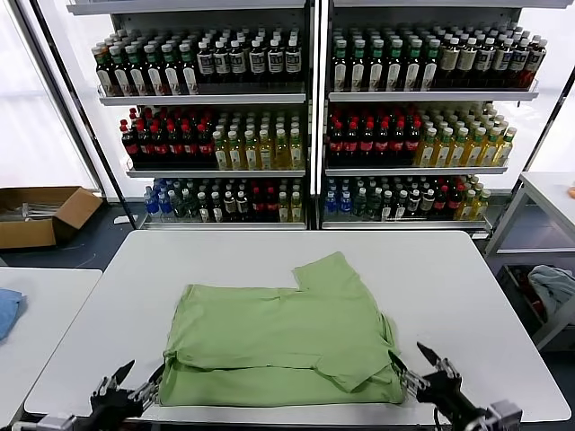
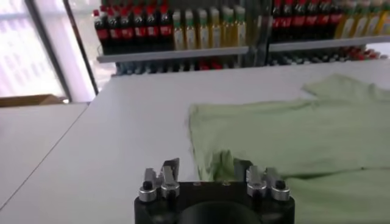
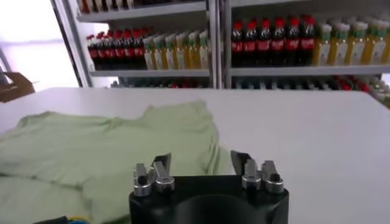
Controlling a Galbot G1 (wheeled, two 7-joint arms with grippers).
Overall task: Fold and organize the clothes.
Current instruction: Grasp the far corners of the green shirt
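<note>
Head view: green shirt (image 1: 283, 341) folded on the white table (image 1: 449, 278), left gripper (image 1: 130, 384) and right gripper (image 1: 422, 366) spread at its near corners (holding nothing). Left wrist view: fingers (image 2: 170, 170) parted. Right wrist view: likewise

White table (image 1: 269, 260) bears the folded green shirt (image 1: 278, 346).

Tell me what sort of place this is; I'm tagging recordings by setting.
Probably a mock shop or retail test area: tall shelves packed with rows of bottled drinks stand behind a white table where a green shirt lies partly folded. An open cardboard box sits on the floor nearby.
</note>
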